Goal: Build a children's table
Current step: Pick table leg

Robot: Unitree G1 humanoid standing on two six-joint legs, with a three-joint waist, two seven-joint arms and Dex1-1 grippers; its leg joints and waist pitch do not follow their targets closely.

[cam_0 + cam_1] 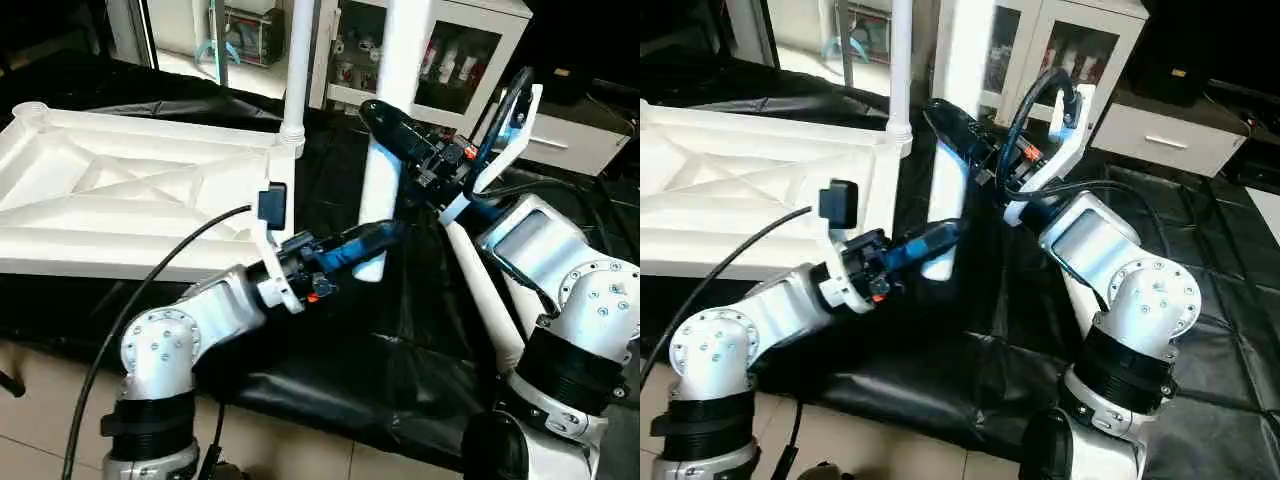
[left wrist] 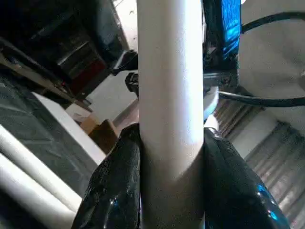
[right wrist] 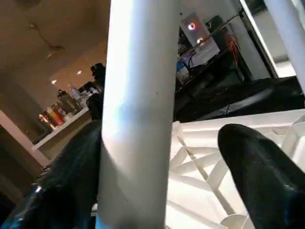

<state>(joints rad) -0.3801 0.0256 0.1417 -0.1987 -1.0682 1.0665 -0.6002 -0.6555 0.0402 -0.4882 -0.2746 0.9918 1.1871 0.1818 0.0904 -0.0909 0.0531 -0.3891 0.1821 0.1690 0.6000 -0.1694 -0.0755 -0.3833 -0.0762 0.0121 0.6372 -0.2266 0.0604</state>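
Black sheeting covers the work table; the top [image 1: 130, 200] lies ribs-up at nine o'clock, one leg [image 1: 297, 70] socketed. At centre, the left hand [image 1: 385, 232] clamps a second leg [image 1: 395, 120] upright for carrying, while the right hand [image 1: 375, 112], fingers spread around it, grips nothing.

Both head eyes look down over the forearms; both wrist cameras sit close against the same upright table leg [image 2: 170, 95].

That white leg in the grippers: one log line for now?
leg: upright | left gripper: clamped on it | right gripper: open around it | tabletop: upside down
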